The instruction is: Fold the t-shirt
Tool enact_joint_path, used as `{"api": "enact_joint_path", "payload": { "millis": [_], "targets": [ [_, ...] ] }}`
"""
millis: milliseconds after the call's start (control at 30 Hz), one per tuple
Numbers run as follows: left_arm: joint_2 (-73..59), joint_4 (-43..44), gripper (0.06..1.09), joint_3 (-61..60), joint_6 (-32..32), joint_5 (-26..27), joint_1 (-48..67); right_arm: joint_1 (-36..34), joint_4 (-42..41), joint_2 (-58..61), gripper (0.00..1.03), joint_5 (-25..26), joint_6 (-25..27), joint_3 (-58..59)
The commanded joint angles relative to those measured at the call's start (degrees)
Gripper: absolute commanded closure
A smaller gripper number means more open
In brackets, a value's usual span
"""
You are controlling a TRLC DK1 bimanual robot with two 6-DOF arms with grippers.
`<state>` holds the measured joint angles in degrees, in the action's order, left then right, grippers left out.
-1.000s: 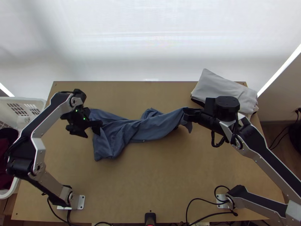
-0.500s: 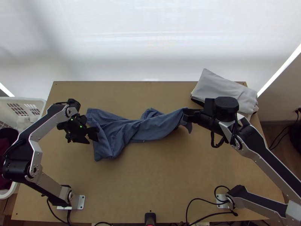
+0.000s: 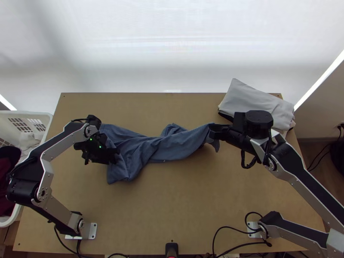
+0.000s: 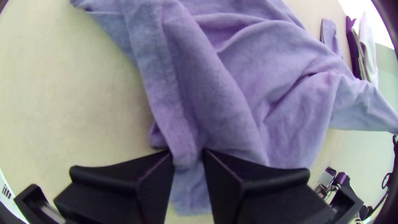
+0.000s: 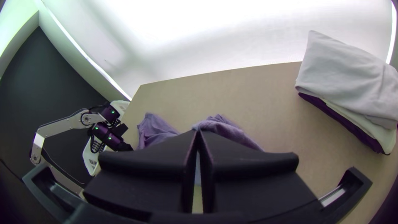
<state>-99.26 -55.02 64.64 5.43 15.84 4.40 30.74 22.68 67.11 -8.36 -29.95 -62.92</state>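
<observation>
Blue-grey fabric t-shirt [image 3: 172, 147], bunched, runs left-right across the top view's middle; black-fingered right gripper [image 5: 198, 132] clamps its right end; black left gripper [image 4: 187, 153] pinches its left part.

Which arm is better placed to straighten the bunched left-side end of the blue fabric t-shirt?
The left arm, I think: the left gripper is right at that end of the t-shirt, while the right gripper holds the opposite end.
</observation>
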Motion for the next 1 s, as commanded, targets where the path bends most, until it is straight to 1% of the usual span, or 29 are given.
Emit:
{"api": "enact_joint_path", "payload": {
  "millis": [0,33,133,400,467,667,867,967],
  "targets": [
    [2.1,1.5,1.01,-1.4,1.1,-0.4,0.2,0.5,-1.0,-0.8,1.0,-0.1,-0.8,1.4],
    [2.7,1.3,1.05,-0.6,1.2,-0.7,-0.3,0.4,-1.0,-0.8,1.0,-0.1,-0.7,1.4],
    [4.2,-1.1,1.05,4.2,1.5,-1.3,-2.7,0.0,-1.0,-1.0,1.0,-0.1,-0.6,1.4],
    [4.7,-9.9,1.05,27.8,3.4,-1.7,-10.6,-1.6,-3.3,-0.8,1.0,0.1,0.2,0.3],
    [4.3,-11.2,1.05,32.7,4.1,-2.4,-11.3,-2.4,-4.4,-0.5,1.0,0.1,1.9,-0.3],
    [2.8,-12.9,1.05,43.1,5.6,-4.0,-12.7,-4.8,-9.3,-0.1,1.0,0.1,6.6,-2.3],
    [2.5,-12.0,1.05,50.6,9.8,-4.1,-14.4,-10.4,-16.4,1.4,1.0,0.1,8.0,-6.2],
    [1.8,-11.0,1.05,54.0,11.2,-4.1,-15.2,-12.2,-19.7,2.2,1.0,0.4,9.7,-7.9]
  ]
}}
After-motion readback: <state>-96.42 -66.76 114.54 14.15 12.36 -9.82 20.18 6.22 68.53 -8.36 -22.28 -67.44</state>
